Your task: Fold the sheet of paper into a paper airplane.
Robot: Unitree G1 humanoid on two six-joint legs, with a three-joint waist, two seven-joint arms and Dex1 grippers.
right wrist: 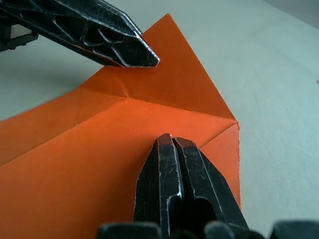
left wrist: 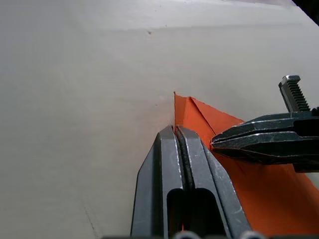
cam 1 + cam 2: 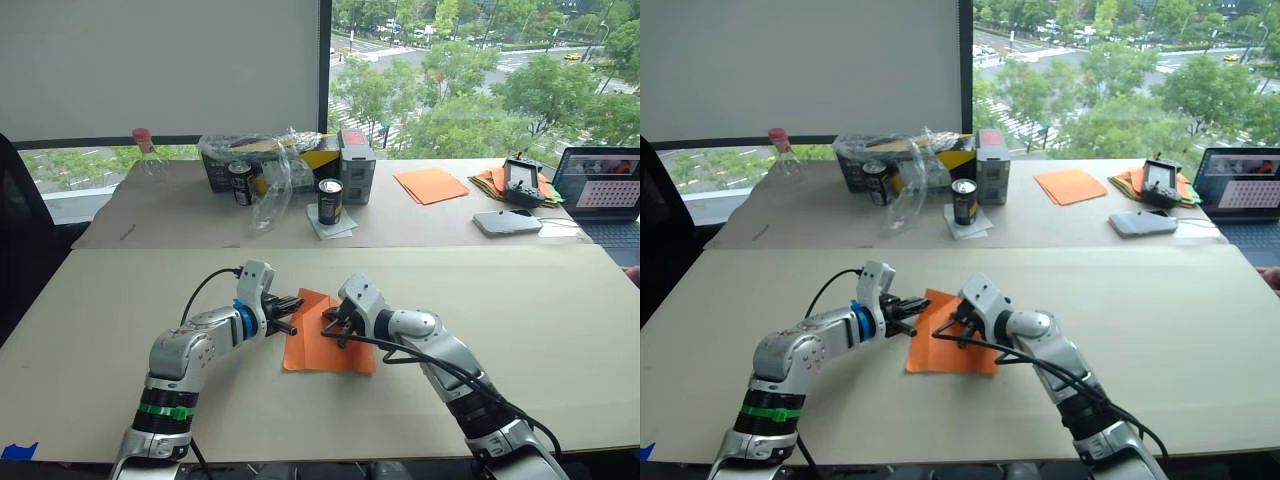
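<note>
Orange and creased, the sheet of paper (image 3: 325, 345) lies flat on the near part of the pale desk (image 3: 520, 310), its far left corner sticking out. The left hand (image 3: 291, 305), fingers pressed together, touches the sheet's far left edge, and the right hand (image 3: 332, 327), fingers likewise closed, is at the middle of the sheet. Well beyond, on the far desk, stand a black can (image 3: 330, 201) and smooth orange sheets (image 3: 431, 184).
</note>
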